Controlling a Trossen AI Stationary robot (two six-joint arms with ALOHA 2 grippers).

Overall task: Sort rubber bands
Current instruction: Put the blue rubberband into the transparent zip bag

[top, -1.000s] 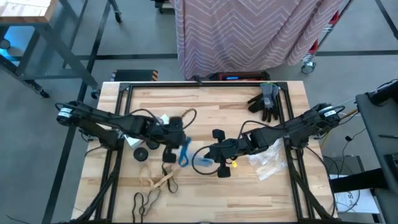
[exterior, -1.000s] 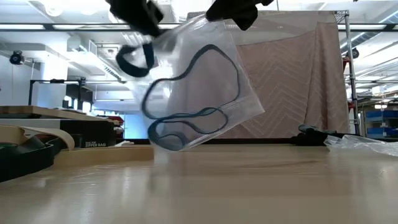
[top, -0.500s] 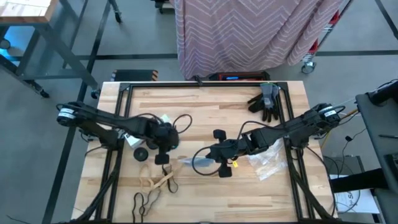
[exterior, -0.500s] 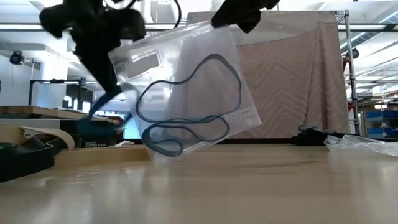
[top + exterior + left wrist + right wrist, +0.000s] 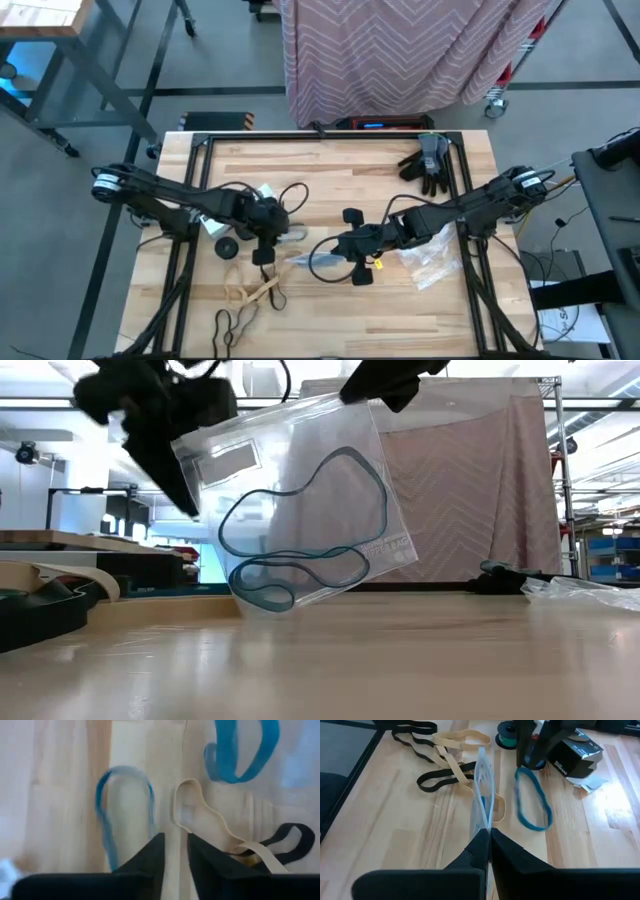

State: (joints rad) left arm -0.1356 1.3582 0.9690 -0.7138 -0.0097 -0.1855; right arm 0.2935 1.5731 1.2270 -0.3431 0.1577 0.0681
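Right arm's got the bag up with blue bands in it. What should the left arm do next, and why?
Probably bring the left gripper down onto the loose blue band lying on the table by the bag's mouth and pinch it. The right gripper is shut on the clear bag, holding it up, with blue bands already inside, so that loose one belongs there too.

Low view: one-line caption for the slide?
Right gripper holds a clear bag containing blue rubber bands above the table; left gripper alongside.

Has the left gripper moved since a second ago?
Yes. In the high view the left gripper has swung away from the bag, toward the black spools.
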